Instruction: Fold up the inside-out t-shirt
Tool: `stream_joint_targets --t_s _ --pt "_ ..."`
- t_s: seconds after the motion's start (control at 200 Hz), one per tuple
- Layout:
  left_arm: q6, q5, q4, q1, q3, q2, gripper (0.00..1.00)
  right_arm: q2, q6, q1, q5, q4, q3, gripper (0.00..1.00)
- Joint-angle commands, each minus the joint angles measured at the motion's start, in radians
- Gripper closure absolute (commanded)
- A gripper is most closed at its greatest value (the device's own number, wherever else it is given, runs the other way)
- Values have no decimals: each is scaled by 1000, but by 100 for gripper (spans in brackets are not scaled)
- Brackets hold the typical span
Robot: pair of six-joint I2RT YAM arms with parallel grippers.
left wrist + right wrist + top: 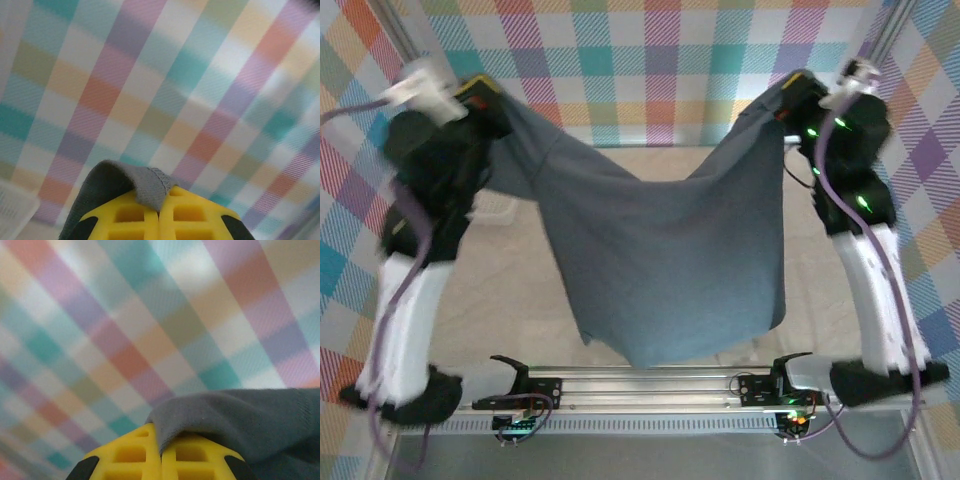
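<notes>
T-shirt [665,260] hangs spread in the air between the two arms. It sags in the middle, and in the top view its lower edge ends close to the near rail [650,385]. Left gripper [478,98] is clamped on one top corner, with the hem bunched over its yellow fingers [130,215]. Right gripper [796,100] is clamped on the other corner. Both arms are raised high with elbows bent. Beige table [520,290] below, white mesh basket [500,208] behind the left arm, pastel checked cloth walls [650,60] around.

t-shirt [660,270]: matt soft knit cloth, wrinkly, stitched hem. fingers [149,226]: yellow moulded plastic, smooth, satin. backdrop [650,60]: woven checked cloth. base rail [650,385]: bare metal.
</notes>
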Motion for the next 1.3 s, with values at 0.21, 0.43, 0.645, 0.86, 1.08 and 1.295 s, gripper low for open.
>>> stream_joint_targets --t_s 0.21,0.43,0.645,0.86,1.08,1.295 --pt "-90 149 -206 145 513 760 33 219 -120 14 162 -183 280 14" --pt "-65 295 -136 144 232 550 25 143 -139 21 -114 -346 279 9" --pt "20 384 218 -7 -508 8 19 -73 -171 159 -298 -404 -112 11" --pt "323 343 333 -236 -940 -290 14 -109 117 385 -282 -244 -622 14" --pt "469 307 241 -303 -1041 -443 7 290 78 543 -270 -127 -544 34" --pt "480 179 64 -308 -1007 -540 5 515 -295 633 -16 -208 -459 44"
